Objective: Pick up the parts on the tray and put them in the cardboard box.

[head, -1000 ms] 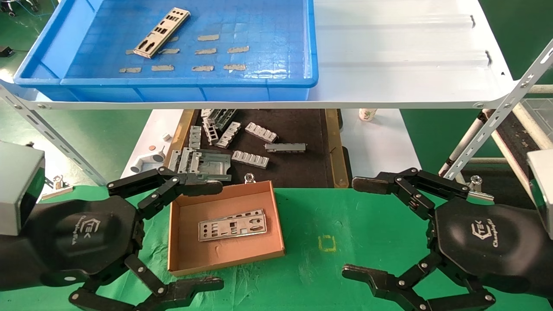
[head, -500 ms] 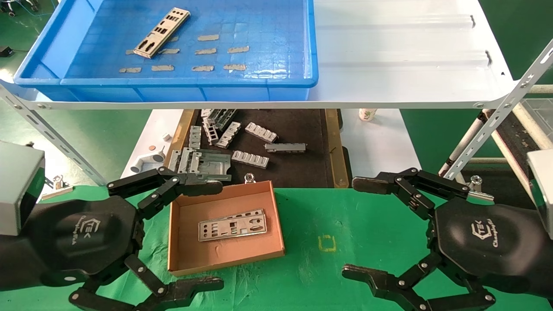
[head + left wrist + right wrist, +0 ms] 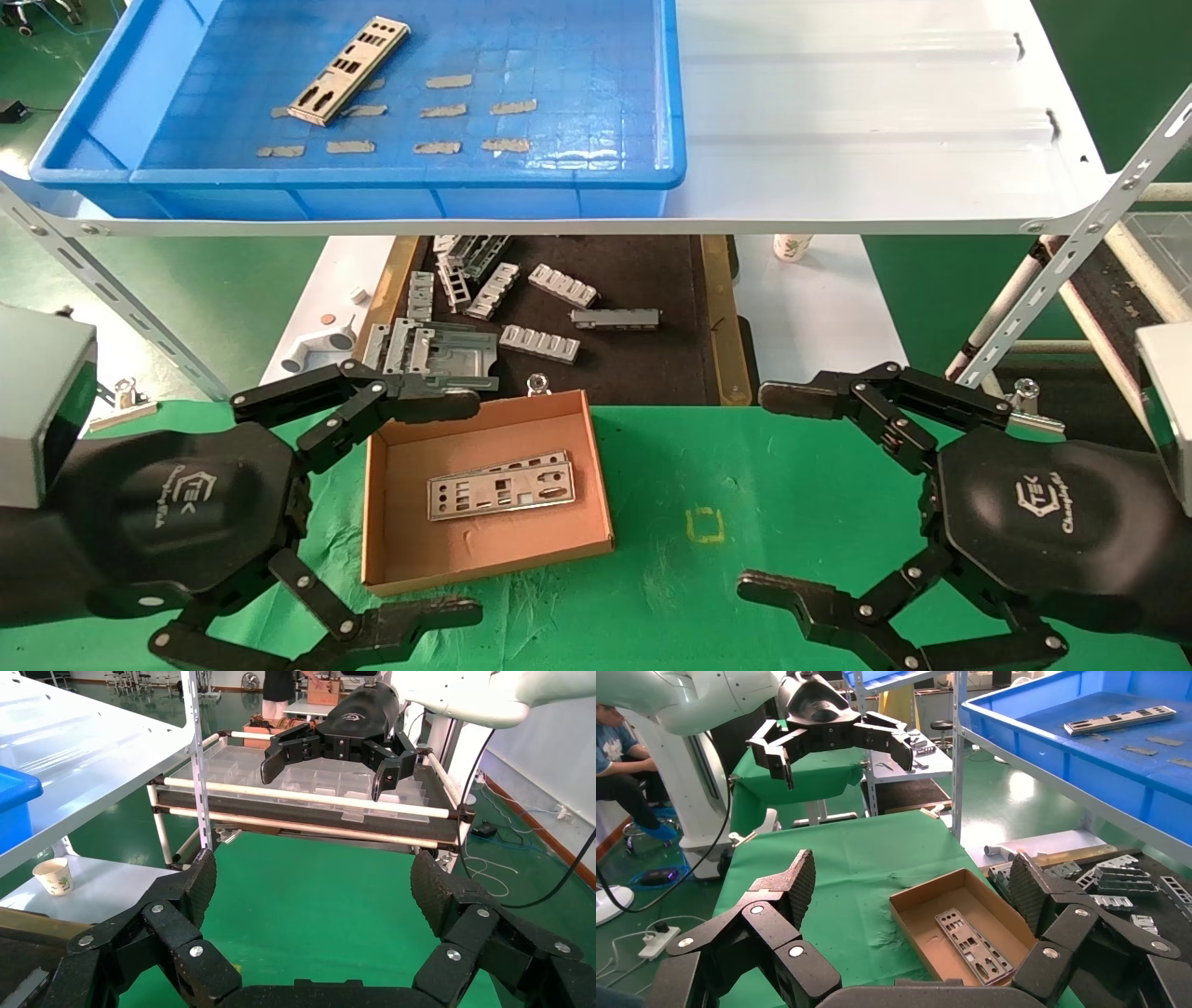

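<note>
One silver plate (image 3: 348,70) lies in the left half of the blue tray (image 3: 596,177) on the white shelf; it also shows in the right wrist view (image 3: 1123,719). A second plate (image 3: 500,486) lies flat in the cardboard box (image 3: 400,573) on the green cloth, also in the right wrist view (image 3: 972,945). My left gripper (image 3: 470,508) is open and empty, just left of the box. My right gripper (image 3: 764,489) is open and empty, right of the box. Each shows in the other's wrist view: the right gripper (image 3: 325,769) and the left gripper (image 3: 838,755).
A dark mat (image 3: 652,280) with wood-coloured rims lies below the shelf, holding several grey ribbed brackets (image 3: 540,343). Slanted shelf struts (image 3: 1071,270) stand at both sides. A paper cup (image 3: 792,247) stands under the shelf. A yellow square mark (image 3: 705,525) is on the cloth.
</note>
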Tool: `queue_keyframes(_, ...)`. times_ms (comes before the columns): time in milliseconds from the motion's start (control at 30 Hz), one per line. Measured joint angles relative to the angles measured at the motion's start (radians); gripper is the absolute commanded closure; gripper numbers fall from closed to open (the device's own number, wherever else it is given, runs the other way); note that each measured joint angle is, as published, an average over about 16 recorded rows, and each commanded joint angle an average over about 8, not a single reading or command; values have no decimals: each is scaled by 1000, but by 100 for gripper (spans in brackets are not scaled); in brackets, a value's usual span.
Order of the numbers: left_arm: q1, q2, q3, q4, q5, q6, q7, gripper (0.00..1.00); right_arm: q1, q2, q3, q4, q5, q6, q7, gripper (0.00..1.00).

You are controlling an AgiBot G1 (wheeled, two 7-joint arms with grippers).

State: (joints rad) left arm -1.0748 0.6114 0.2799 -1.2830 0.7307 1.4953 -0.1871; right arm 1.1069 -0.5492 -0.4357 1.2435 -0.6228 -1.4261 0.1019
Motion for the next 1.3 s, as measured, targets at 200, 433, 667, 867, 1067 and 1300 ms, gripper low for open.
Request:
queue_keyframes(200, 0, 0, 0, 0, 0, 0, 0, 0, 0, 0, 0, 0, 0, 0, 0, 0)
queue_keyframes(433, 0, 0, 0, 0, 0, 0, 0, 0, 0, 0, 0, 0, 0, 0, 0, 0)
queue_keyframes(667, 0, 0, 0, 0, 0, 0, 0, 0, 0, 0, 0, 0, 0, 0, 0, 0)
queue_keyframes(867, 0, 0, 0, 0, 0, 0, 0, 0, 0, 0, 0, 0, 0, 0, 0, 0)
queue_keyframes(1067, 0, 0, 0, 0, 0, 0, 0, 0, 0, 0, 0, 0, 0, 0, 0, 0)
queue_keyframes(1300, 0, 0, 0, 0, 0, 0, 0, 0, 0, 0, 0, 0, 0, 0, 0, 0)
